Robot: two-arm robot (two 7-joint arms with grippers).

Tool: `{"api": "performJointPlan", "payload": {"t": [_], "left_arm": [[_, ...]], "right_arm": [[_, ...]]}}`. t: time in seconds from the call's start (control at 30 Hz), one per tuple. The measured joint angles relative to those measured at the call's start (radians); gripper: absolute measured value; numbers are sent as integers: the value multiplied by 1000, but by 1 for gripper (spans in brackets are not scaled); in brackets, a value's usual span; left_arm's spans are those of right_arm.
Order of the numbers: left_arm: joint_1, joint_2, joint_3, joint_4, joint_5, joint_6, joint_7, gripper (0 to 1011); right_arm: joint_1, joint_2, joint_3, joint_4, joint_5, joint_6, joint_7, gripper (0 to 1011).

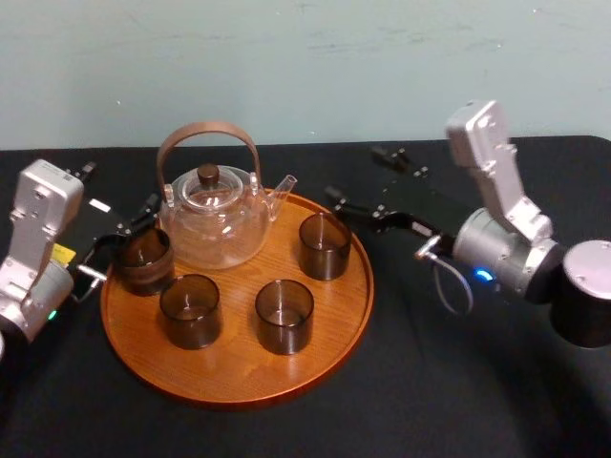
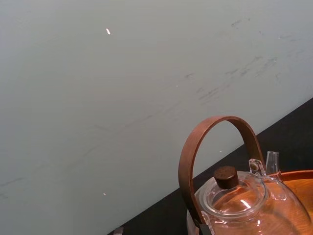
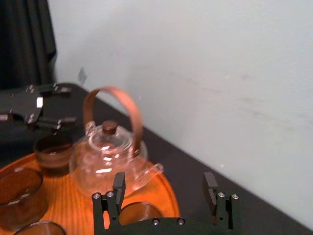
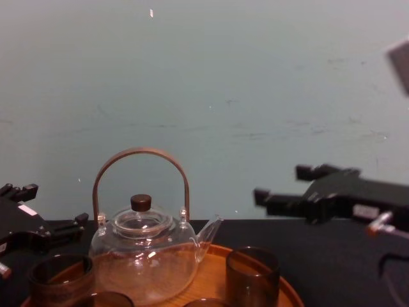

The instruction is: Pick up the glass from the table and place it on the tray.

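1. Your right wrist view makes the left gripper (image 3: 67,105) plain. Its jaws are spread and empty, and it sits just behind the glass (image 3: 53,152) without closing on it.
2. In the head view, the glass stands upright on the tray (image 1: 239,380), at its left rim beside the teapot (image 1: 215,227).
3. Your chest view catches the right gripper (image 4: 284,184) from the side. It hovers above the table (image 1: 458,391), right of the tray, jaws wide and empty.
4. The glass and the three other glasses (image 1: 284,317) are smoky, straight-walled cylinders.
5. The teapot is clear and rounded, with a bent wooden hoop handle and a dark knob.
6. The tray is round, grained orange-brown wood with a low rim.
7. Black cloth covers the table, and behind it is a pale, scuffed wall (image 1: 305,67).
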Motion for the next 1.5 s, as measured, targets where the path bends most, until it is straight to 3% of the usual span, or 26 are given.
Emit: {"api": "performJointPlan", "payload": {"t": [0.13,0.4,0.8,1.13,1.5], "left_arm": [[0,0,0,0,0,0,0,1001],[0,0,0,0,0,0,0,1001],[0,0,0,0,0,0,0,1001],[0,0,0,0,0,0,0,1002],[0,0,0,0,0,0,0,1001]], "right_arm": [[-41,29,45,-54,21,-22,-21,1002],[-126,90,134,-97,42,-63,-54,1002],[-221,118,224,-94,31,-124,-89,1002],[-246,98,247,-38,-5,-136,-108,1002],[-245,101,245,-43,-4,-136,-106,1002]]}}
